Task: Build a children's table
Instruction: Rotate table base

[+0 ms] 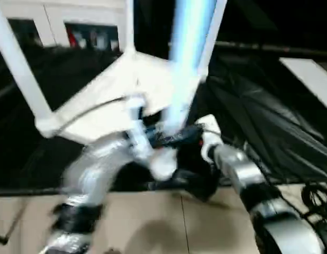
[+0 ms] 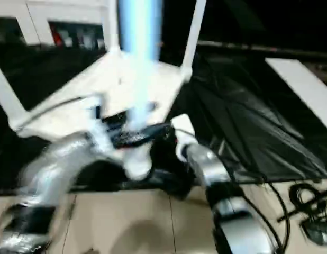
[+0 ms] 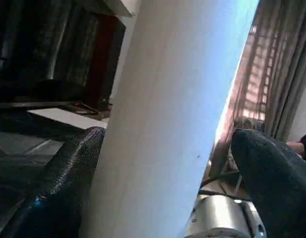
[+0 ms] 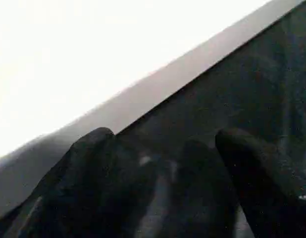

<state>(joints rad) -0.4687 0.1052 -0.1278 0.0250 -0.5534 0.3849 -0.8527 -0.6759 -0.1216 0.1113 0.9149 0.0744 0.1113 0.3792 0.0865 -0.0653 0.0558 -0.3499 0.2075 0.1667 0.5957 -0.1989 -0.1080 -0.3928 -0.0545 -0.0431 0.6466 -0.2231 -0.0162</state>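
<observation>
Head views: white table top (image 1: 116, 100) lies upside down on black cloth (image 1: 259, 127), legs (image 1: 18, 63) standing up at 10, 12 and 1 o'clock. One leg (image 1: 187, 47) rises between both arms.

L wrist view: left fingers (image 3: 64, 183) stand wide around this leg, gripping it.

R wrist view: right fingers (image 4: 252, 178) apart; if they hold something, cannot tell.

Indoor room, prob. a lab or test space set up in a lived-in room. Evidence: beige tiled floor (image 1: 153, 222), black sheeting (image 2: 243, 127) spread over a work table, loose cables (image 2: 306, 206), white cabinets (image 1: 52, 24) at back, curtains (image 3: 272, 69) w/ lit window.
</observation>
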